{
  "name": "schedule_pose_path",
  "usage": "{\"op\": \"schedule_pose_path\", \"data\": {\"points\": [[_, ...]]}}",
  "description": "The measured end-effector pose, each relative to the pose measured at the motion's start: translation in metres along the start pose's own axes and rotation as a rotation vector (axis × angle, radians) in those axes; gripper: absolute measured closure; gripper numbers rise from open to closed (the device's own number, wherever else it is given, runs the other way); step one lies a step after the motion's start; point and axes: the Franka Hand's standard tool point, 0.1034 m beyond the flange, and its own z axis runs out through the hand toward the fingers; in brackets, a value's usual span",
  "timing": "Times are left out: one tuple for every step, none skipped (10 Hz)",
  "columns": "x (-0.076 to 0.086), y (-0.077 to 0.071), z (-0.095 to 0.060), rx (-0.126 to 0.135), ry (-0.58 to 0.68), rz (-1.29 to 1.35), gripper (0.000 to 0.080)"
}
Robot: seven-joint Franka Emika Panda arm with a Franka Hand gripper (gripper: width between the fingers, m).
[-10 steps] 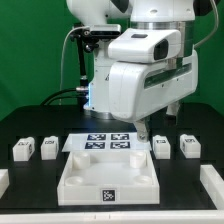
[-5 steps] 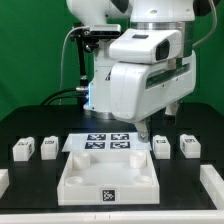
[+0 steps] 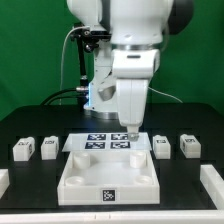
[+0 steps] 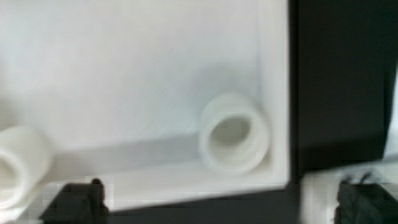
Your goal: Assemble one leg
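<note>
Well, I count one arm (image 3: 135, 60) over the black table (image 3: 30, 125) and one big white tray (image 3: 108, 178) nearest the camera. One marker board (image 3: 100, 143) lies just behind it, partly hidden by the gripper (image 3: 130, 133). Four legs (image 3: 47, 147) rest two on each side of the tray. My wrist view shows two round sockets (image 4: 231, 130); the jaws stand wide, gripping nothing.

Four legs (image 3: 22, 149) (image 3: 48, 147) (image 3: 161, 146) (image 3: 188, 146); one large white tray (image 3: 80, 188); one marker board (image 3: 100, 142); two round sockets (image 4: 235, 130) (image 4: 15, 160) in the wrist view
</note>
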Motion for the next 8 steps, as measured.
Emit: {"op": "schedule_pose_path", "data": {"points": [[-0.010,-0.010,0.011,-0.002,0.006,-0.045,0.0150],[-0.020,-0.014,0.019,0.011,0.011,-0.051,0.0150],[-0.028,-0.017,0.026,0.018,0.016,-0.031,0.0150],[-0.029,-0.023,0.038,0.033,0.023,-0.017,0.0150],[-0.027,-0.027,0.048,0.046,0.028,-0.015,0.0150],[-0.026,-0.028,0.054,0.047,0.032,-0.009,0.0150],[-0.027,-0.026,0.055,0.047,0.032,-0.007,0.0150],[-0.027,-0.026,0.055,0.046,0.031,-0.007,0.0150]]}}
